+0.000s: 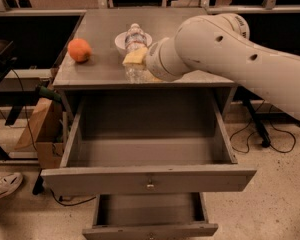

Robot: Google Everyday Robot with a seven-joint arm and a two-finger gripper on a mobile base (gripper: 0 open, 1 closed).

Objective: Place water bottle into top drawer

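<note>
The water bottle [135, 40] is clear with a white cap and stands upright over the cabinet top, just in front of the white bowl [121, 40]. My gripper [136, 60] is shut on the bottle's middle, one yellow finger pad [133, 57] lying across its front. The bottle's base hangs near the cabinet's front edge, above the back of the top drawer [149, 180]. That drawer is pulled fully out and holds nothing I can see. The thick white arm [230, 49] reaches in from the right.
An orange fruit [79, 49] sits on the grey cabinet top [97, 71] at the left. The narrower lower drawer [150, 229] is also pulled out. A cardboard box [42, 129] and a shoe [2, 186] are on the floor at left; cables lie at right.
</note>
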